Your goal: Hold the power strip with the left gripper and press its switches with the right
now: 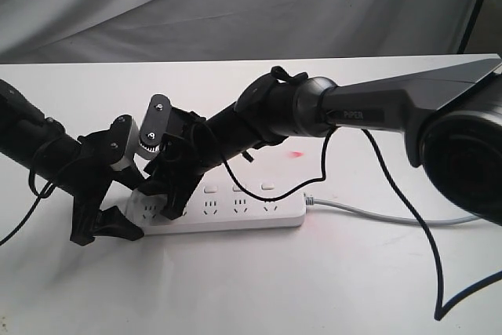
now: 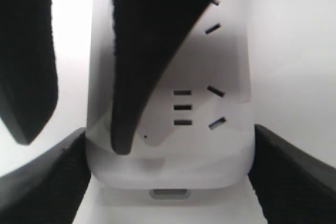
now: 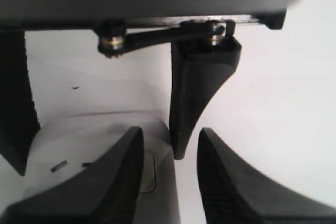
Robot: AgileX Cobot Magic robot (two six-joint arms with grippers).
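At the end of the power strip (image 1: 251, 213) away from its cable (image 1: 369, 213), the left tool (image 1: 108, 231) grips its sides on the counter (image 1: 314, 288) while the right tool (image 1: 163, 202), narrowly parted and empty, seems to press there; next, step along the switches (image 1: 239, 189).

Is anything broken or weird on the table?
Nothing looks broken. The power strip lies flat, its grey cable trailing off. One oddity: a small red glow on the table beyond it; its source is unseen.
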